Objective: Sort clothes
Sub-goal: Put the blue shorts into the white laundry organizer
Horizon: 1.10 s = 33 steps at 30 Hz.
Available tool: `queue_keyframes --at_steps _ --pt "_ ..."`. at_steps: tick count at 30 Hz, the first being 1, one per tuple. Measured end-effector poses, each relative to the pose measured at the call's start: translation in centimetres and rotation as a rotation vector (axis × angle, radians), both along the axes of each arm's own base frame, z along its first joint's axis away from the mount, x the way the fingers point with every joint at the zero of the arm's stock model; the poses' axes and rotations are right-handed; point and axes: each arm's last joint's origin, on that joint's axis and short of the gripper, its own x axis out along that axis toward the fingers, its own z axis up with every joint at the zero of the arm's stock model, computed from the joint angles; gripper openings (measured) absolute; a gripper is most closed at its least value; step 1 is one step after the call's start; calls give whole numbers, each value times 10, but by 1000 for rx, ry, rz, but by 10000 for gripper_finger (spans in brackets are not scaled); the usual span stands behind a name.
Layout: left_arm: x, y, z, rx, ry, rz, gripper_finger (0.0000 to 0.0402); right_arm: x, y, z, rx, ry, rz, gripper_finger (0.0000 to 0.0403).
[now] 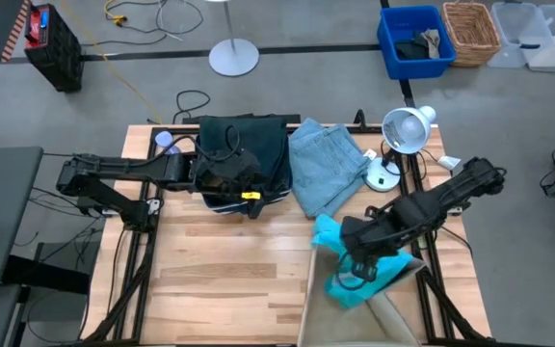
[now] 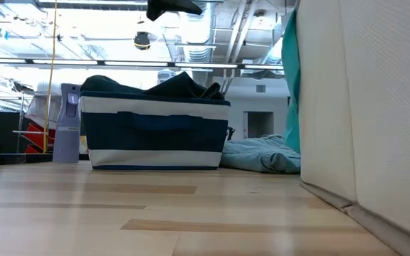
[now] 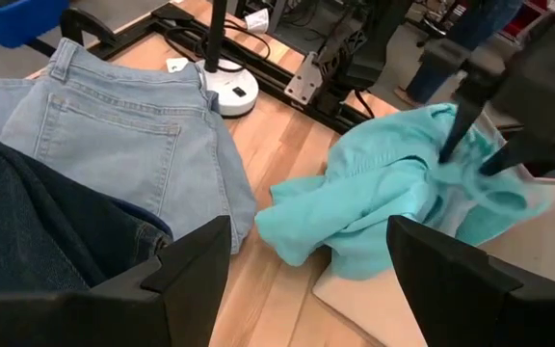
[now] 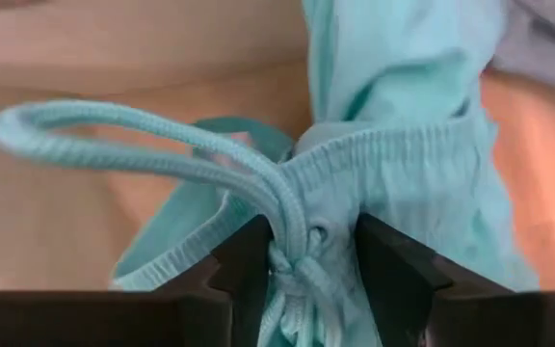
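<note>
A bright turquoise garment point(image 1: 340, 253) lies partly on the table and partly over the wall of the beige fabric box point(image 1: 340, 313). My right gripper point(image 1: 359, 262) is part open, closing on it; it also shows in the left wrist view point(image 3: 470, 135). Pale grey-blue jeans point(image 1: 328, 166) lie flat on the table at the far side. Dark navy-teal clothes point(image 1: 244, 145) are heaped in the dark striped bin point(image 2: 155, 135). My left gripper point(image 3: 306, 280) is open and empty over the bin's near right corner. I see no small black garment on the table. My right gripper is closing its two fingers around the turquoise garment's elastic waistband point(image 4: 393, 159), where the drawstring point(image 4: 162, 145) comes out and is knotted. The fingers point(image 3: 456, 130) come from above, slanting down. The garment spreads below them over the box wall point(image 3: 374, 289) and the table, slack.
A white desk lamp point(image 1: 403, 130) stands at the table's far right, next to the jeans. A lilac bottle point(image 2: 65, 124) stands left of the bin. Off the table, a blue tub point(image 1: 414, 40) and a wicker basket point(image 1: 472, 31) stand on the floor.
</note>
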Motion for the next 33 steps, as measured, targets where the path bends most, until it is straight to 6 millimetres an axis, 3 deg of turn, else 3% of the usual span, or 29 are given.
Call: queue_keyframes --at_steps 4,9,13,22,33 --pt "0 0 0 -16 -3 19 271 13 3 -14 -63 34 48 132" --pt "0 0 0 -29 -6 26 271 14 7 -14 -60 11 76 63" --pt "0 1 0 -42 -9 44 271 3 6 6 -27 -58 92 33" --pt "0 2 0 -29 -14 96 271 -29 -3 47 46 -248 162 27" --pt "-1 3 -1 -40 -9 122 271 -61 19 99 426 -623 396 6"
